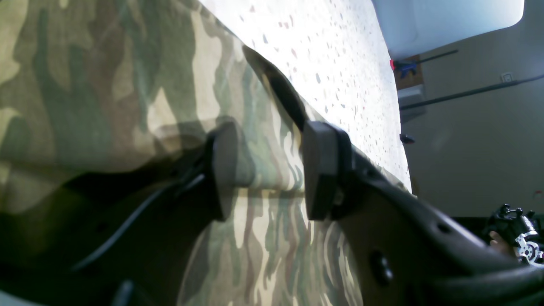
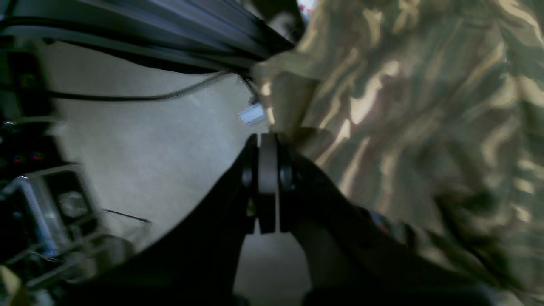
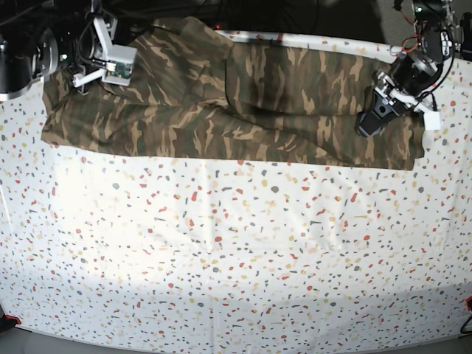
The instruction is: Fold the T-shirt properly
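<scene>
Base view: T-shirt spread as long band along far edge of speckled bench. Left tool held over its right end; right tool at left end, jaw state unreadable here.

Left wrist view: pads part open, cloth between and below, not pinched.

Right wrist view: right tool pads pressed together, cloth edge just beside; grip on cloth unclear.

T-shirt: spread along far edge | speckled table
</scene>
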